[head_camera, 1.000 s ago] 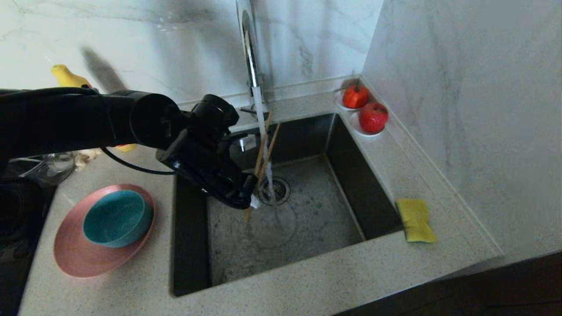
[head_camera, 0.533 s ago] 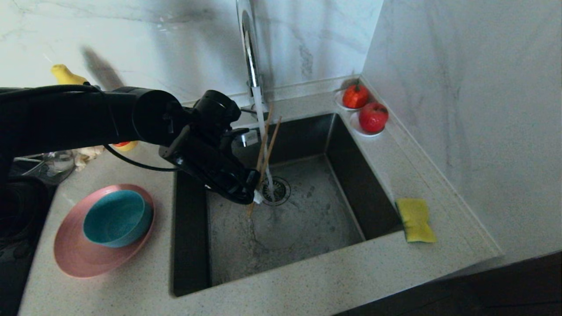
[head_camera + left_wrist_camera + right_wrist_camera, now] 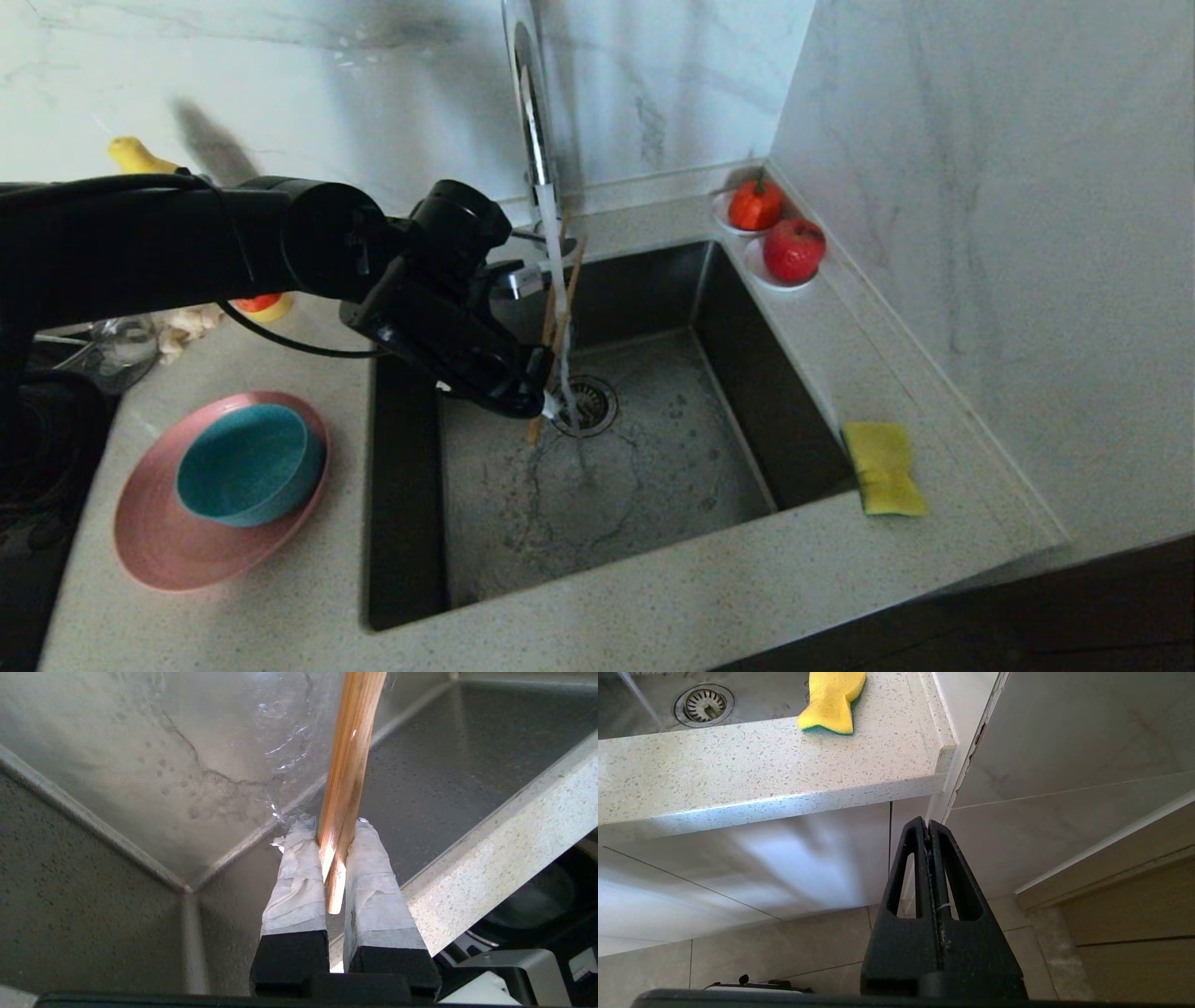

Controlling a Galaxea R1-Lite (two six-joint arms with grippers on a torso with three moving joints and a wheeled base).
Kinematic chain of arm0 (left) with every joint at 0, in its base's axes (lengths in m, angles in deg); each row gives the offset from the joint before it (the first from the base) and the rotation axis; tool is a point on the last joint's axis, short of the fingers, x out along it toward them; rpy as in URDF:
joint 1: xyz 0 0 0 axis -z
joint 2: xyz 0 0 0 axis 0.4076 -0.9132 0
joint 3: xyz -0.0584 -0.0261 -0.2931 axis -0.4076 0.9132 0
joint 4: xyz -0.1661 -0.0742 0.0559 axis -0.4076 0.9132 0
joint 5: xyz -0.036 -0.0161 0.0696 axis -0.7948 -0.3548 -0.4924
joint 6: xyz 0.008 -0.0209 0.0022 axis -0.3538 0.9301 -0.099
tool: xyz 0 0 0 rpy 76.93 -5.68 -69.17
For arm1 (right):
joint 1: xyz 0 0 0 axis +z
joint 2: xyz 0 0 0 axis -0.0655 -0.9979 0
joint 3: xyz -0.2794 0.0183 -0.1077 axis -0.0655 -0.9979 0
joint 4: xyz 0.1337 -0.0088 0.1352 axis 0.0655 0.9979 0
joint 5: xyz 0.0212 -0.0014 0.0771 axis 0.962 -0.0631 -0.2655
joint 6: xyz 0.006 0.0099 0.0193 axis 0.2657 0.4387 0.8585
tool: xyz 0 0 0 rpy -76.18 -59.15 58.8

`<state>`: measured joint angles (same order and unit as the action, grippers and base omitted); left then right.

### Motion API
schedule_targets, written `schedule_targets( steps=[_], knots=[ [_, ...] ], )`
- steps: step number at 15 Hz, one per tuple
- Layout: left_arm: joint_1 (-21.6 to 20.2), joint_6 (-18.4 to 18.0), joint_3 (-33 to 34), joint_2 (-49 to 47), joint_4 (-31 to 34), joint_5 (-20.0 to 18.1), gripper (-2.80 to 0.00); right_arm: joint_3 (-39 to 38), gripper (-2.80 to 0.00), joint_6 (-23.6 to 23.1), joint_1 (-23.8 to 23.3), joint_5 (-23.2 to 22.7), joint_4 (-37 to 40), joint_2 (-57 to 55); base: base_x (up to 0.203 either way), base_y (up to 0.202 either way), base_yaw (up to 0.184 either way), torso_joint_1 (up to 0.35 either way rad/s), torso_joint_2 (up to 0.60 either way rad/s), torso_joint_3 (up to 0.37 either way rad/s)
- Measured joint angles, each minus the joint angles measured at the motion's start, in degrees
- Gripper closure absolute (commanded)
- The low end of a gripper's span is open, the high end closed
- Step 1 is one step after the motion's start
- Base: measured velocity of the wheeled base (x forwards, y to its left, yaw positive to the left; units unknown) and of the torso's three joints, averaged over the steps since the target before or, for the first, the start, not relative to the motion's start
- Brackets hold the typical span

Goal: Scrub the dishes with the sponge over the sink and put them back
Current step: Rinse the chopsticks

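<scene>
My left gripper (image 3: 544,403) (image 3: 332,828) hangs over the dark sink (image 3: 738,373), shut on the pair of brown chopsticks (image 3: 558,308) (image 3: 348,760). The sticks stand almost upright in the stream from the chrome tap (image 3: 530,103). Left of the sink, the teal bowl (image 3: 247,464) sits on the pink plate (image 3: 159,546). The yellow sponge (image 3: 881,467) (image 3: 833,697) lies on the counter at the sink's right rim. My right gripper (image 3: 928,823) is parked below the counter edge, shut and empty.
Two red fruits (image 3: 775,231) on white saucers sit at the sink's back right corner. The drain strainer (image 3: 586,404) lies under the stream. A glass bowl (image 3: 112,350) and a yellow bottle (image 3: 140,159) stand at the back left. A wall (image 3: 1008,233) bounds the right side.
My left gripper has risen a little and shifted slightly toward the tap with the chopsticks, which now stand closer together in the stream. The right arm has not moved.
</scene>
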<state>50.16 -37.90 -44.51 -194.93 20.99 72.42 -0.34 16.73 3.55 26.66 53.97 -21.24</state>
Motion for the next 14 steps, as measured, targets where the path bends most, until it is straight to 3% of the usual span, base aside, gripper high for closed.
schedule_targets(
  steps=[6,11,14],
  knots=[
    [-0.06,0.29,5.83,2.28,0.53,0.41,0.00,0.00,0.00,0.00,-0.01,0.00,0.00,0.00,0.000,0.000,0.000,0.000,0.00,0.000],
    [-0.71,0.54,18.45,9.37,1.32,6.68,0.00,0.00,0.00,0.01,0.00,0.00,0.00,0.00,0.000,0.000,0.000,0.000,0.00,0.000],
    [-1.93,0.43,23.99,15.91,7.58,7.69,0.00,0.00,0.00,0.00,-0.01,-0.02,0.04,0.00,0.000,0.000,0.000,0.000,0.00,0.000]
  ],
)
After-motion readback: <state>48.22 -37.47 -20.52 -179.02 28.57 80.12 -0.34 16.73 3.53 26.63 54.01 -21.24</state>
